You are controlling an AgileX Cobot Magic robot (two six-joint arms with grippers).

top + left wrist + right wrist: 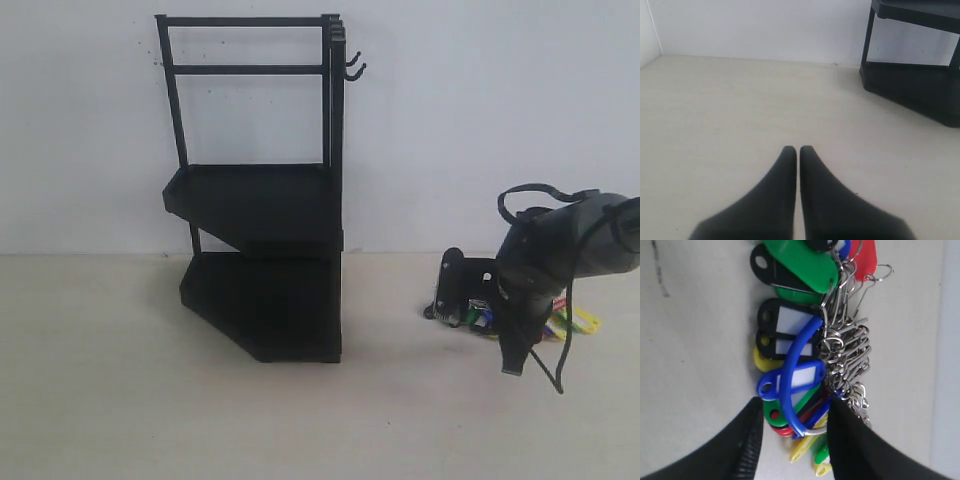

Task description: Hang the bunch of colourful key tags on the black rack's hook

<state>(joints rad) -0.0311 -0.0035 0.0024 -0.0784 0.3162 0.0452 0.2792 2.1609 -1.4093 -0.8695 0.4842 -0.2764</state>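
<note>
Pale tabletop [100, 400] runs back to a white wall, and the left gripper [798, 150] is held well above it, pointing nearly level, some way off from the black rack [262, 260], its claw pinched narrow, tips together. The rack stands upright with two small hooks [354, 66] at its upper right corner. Right of the rack and well apart from it, the colourful key tag bunch [800, 355] lies on the table with the right gripper [795, 402] down over it, claw part open, astride the blue-sleeved ring.
</note>
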